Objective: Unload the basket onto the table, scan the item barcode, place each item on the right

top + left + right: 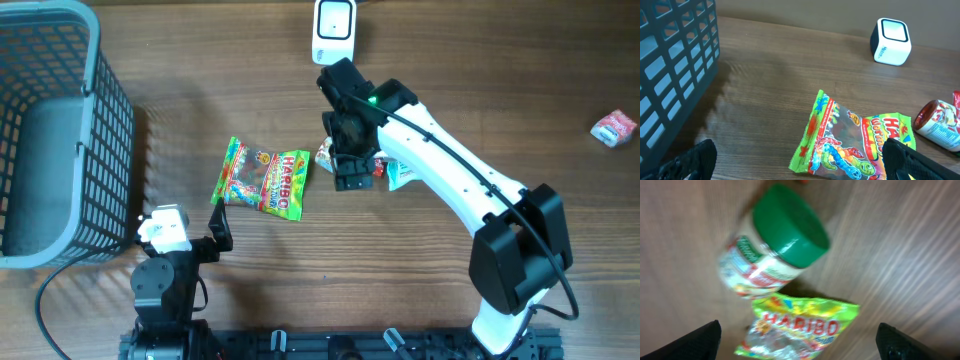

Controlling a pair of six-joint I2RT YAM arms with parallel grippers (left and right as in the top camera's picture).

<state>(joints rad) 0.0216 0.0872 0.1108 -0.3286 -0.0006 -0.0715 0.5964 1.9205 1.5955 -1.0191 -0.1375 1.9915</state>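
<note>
Now the right hand [352,174] hovers, spread wide, over the green-lidded plastic jar [771,255] lying sideways; pickup looks pending. It must drop, pinch, then face the white box scanner [333,28].

One basket [112,130], one scanner [334,28], one Haribo bag [262,180], one green-lidded jar [775,250], two small packets [613,128], perhaps sweets
</note>
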